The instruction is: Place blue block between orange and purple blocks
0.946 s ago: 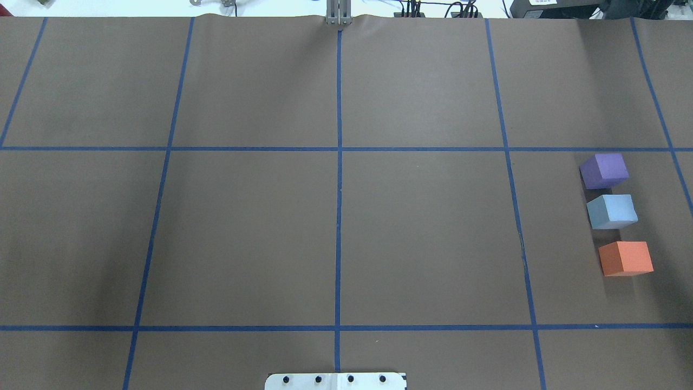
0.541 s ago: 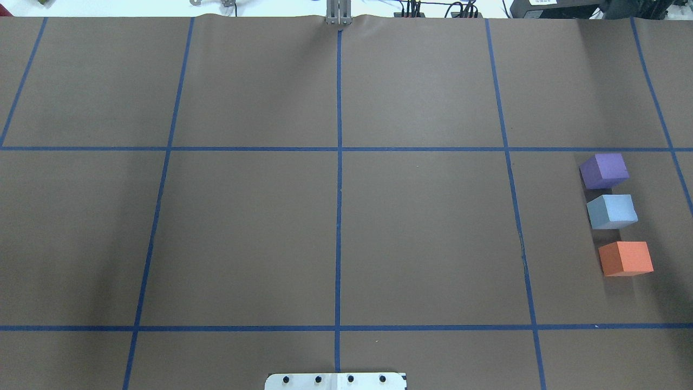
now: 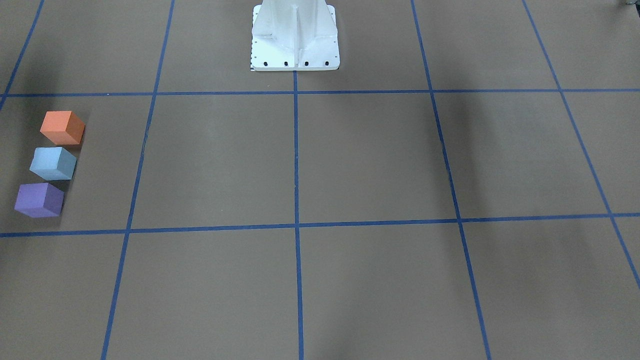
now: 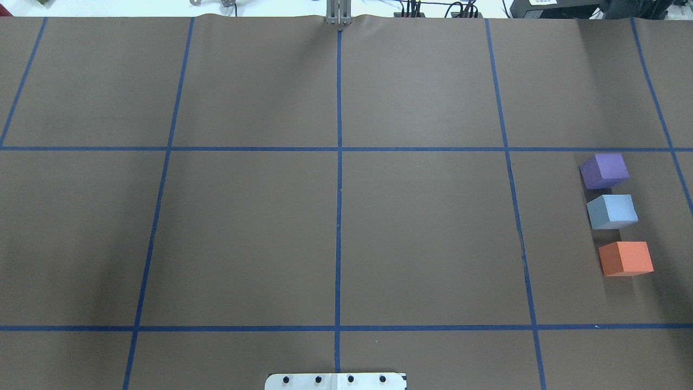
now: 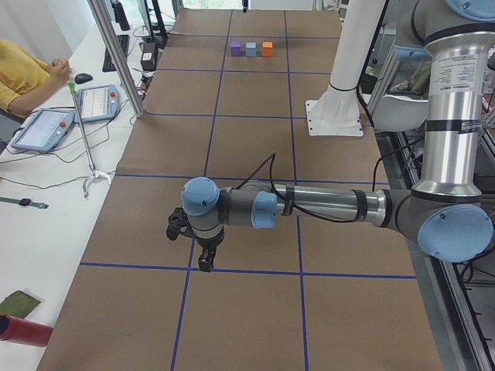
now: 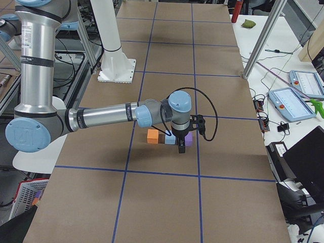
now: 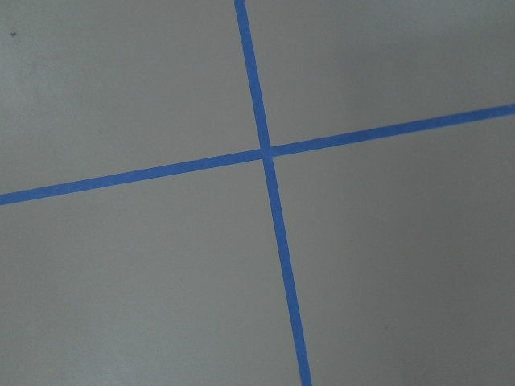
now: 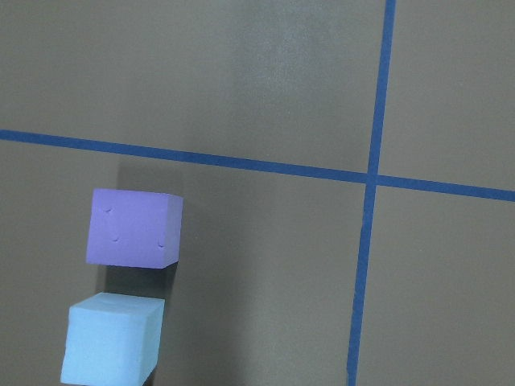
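The blue block (image 4: 612, 211) stands on the table at the right, in a row between the purple block (image 4: 605, 170) behind it and the orange block (image 4: 626, 258) in front. Small gaps separate the three. The right wrist view shows the purple block (image 8: 133, 228) and the blue block (image 8: 111, 348) from above. My right gripper (image 6: 181, 150) hangs above the row, over the blue and purple blocks. My left gripper (image 5: 203, 266) hangs over bare table at the far left. Both show only in side views, so I cannot tell whether they are open or shut.
The brown table cover (image 4: 422, 233) carries a grid of blue tape lines. The white robot base (image 3: 295, 35) stands at the table's near middle edge. An operator (image 5: 23, 77), tablets and cables are beside the table's far side.
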You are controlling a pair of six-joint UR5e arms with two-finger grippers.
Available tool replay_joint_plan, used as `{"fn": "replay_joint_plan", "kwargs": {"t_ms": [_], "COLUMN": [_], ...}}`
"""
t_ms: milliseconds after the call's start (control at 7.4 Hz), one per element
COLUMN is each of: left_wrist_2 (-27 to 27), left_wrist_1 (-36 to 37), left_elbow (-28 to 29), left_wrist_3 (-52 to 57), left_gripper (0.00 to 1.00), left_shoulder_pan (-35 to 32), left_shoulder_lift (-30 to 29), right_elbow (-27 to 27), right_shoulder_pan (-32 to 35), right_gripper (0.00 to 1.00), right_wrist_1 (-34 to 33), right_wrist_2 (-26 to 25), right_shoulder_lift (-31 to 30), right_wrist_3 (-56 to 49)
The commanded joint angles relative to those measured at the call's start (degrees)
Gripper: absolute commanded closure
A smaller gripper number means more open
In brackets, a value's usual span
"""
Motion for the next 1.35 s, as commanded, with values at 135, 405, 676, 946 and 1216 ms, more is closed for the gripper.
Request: {"fn": "replay_joint_plan", "kwargs": {"t_ms": [135, 405, 676, 946, 1216], "left_wrist_2": [0.0, -0.1, 0.0, 0.1, 0.0], "left_wrist_1": [-0.1, -0.4, -0.6, -0.7, -0.8], "left_elbow": [-0.1, -0.3, -0.7, -0.9, -0.9], "left_wrist_3": [-2.4, -2.4, -2.4, -2.2, -1.9], "left_gripper": [0.00, 0.00, 0.00, 0.00, 0.00], "left_shoulder_pan": [0.0, 0.0, 0.0, 0.0, 0.0], "left_shoulder_lift": [0.8, 0.9, 0.4, 0.8, 0.9], "right_elbow": [-0.2, -0.4, -0.4, -3.1, -4.6], "right_shoulder_pan": [-0.7, -1.4, -1.3, -1.2, -0.2], "right_gripper": [0.00, 0.00, 0.00, 0.00, 0.00], "right_wrist_1": [-0.1, -0.1, 0.0, -0.2, -0.2], "right_wrist_2": [0.2, 0.3, 0.2, 0.8, 2.0], "right_shoulder_lift": [0.4, 0.3, 0.2, -0.2, 0.0], "right_wrist_3": [0.5, 0.7, 0.5, -3.4, -8.3]}}
